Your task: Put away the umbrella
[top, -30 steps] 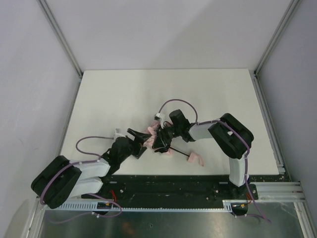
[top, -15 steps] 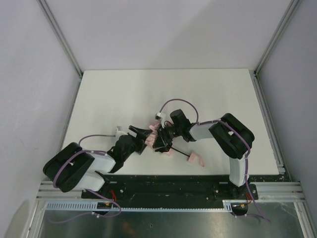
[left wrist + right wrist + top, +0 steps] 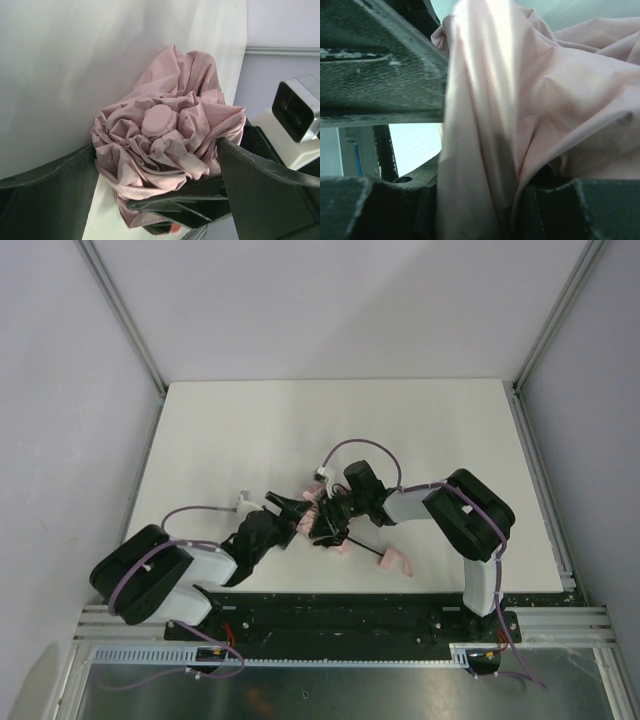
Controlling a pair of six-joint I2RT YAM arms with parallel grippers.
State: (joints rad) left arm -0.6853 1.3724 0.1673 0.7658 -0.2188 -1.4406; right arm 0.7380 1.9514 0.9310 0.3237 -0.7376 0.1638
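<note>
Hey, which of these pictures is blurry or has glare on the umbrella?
Right wrist: umbrella fabric so close it looks soft, with a washed-out bright streak down it. Left wrist: umbrella crisp, the dark fingers in front slightly soft. Top: even light, no glare, umbrella tiny and mostly hidden.

- Top view: bright, even, diffuse light. Table [image 3: 250,430] near-white; faint soft shadows beneath L pincer [image 3: 288,510] and R pincer [image 3: 325,525]. Sharp.
- L wrist view: soft light. Umbrella [image 3: 160,120] sharp between L pincer's fingers [image 3: 260,190]; fingers dark, slightly soft.
- R wrist view: very close, blurred throughout. Blown-out glare streak on fabric beside L pincer's finger; fingers dim, backlit.
</note>
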